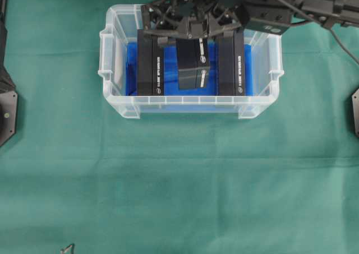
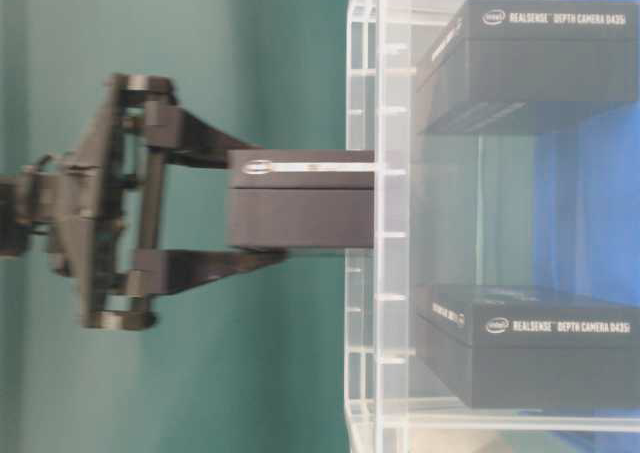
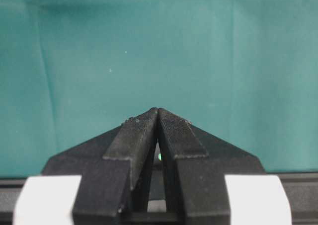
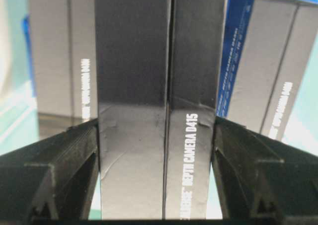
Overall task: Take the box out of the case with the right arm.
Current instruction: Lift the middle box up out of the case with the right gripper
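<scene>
The right claw (image 2: pixel 255 211) is clamped on the middle box (image 1: pixel 193 69), one finger pressed to each side, and holds it partly above the rim of the case (image 1: pixel 190 104) (the table-level view lies on its side). Two more black boxes stand on the blue lining, the left one (image 1: pixel 151 69) and the right one (image 1: pixel 232 69). The left claw (image 3: pixel 158 116) is clenched, tips touching, over the green-covered bench (image 1: pixel 179 181).

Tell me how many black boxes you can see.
3: one box at the case's left, another at its right, and the middle box gripped by the right gripper, lifted partly out.
</scene>
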You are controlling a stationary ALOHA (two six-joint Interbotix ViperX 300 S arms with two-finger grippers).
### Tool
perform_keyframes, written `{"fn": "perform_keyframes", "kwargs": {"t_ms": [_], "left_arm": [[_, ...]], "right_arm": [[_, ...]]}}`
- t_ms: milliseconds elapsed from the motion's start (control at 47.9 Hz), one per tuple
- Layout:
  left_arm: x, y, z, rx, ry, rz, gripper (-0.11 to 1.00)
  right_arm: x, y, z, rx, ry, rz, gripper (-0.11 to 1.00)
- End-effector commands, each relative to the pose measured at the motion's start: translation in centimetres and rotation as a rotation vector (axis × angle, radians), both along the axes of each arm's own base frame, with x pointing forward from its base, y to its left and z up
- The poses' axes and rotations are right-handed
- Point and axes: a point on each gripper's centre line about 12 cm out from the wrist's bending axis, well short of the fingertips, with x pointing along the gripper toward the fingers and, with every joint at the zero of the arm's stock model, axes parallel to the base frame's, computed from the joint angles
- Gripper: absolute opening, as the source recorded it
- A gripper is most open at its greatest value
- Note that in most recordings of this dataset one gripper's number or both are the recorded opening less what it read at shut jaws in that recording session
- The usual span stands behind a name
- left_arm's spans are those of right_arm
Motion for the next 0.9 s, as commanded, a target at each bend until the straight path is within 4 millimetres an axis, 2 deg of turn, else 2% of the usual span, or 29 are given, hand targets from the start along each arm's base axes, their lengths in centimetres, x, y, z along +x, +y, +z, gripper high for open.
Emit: {"fn": "perform_keyframes", "kwargs": {"t_ms": [0, 146, 876], "left_arm": [[0.1, 0.1, 0.9, 0.003, -0.026, 0.006, 0.02], [0.1, 0.1, 0.9, 0.001, -0.028, 0.004, 0.02], [0.1, 0.1, 0.9, 0.002, -0.025, 0.004, 0.02]], "right_arm": [[-1.2, 0.5, 4.7, -0.029, -0.084, 0.003, 0.67], [-1.6, 0.8, 5.7, -0.045, -0.077, 0.001, 0.67], [-1.6, 1.0, 5.7, -0.05, -0.072, 0.005, 0.67]]}}
